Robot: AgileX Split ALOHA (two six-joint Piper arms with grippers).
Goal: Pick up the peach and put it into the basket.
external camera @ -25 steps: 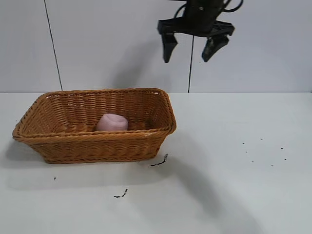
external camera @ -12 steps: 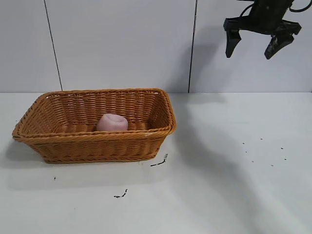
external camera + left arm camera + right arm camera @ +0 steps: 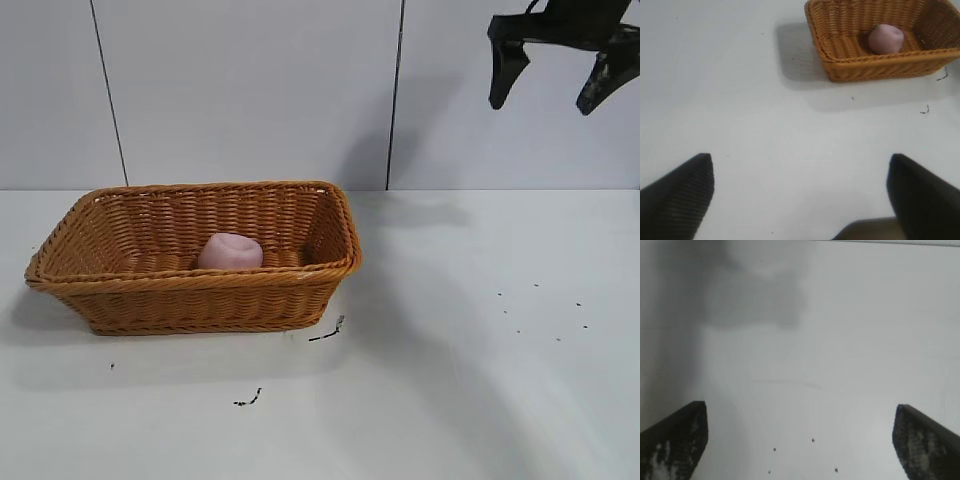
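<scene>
We're seeing peach resting inside basket; looking light, matte, grippable across sides. Right tool hanging spread, empty, upper right.

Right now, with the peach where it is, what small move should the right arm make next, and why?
Probably just park it. The peach already lies inside the basket, and the right gripper hangs high above the table, well off to the basket's side, jaws wide open and empty. Nothing seems left to pick up.
</scene>
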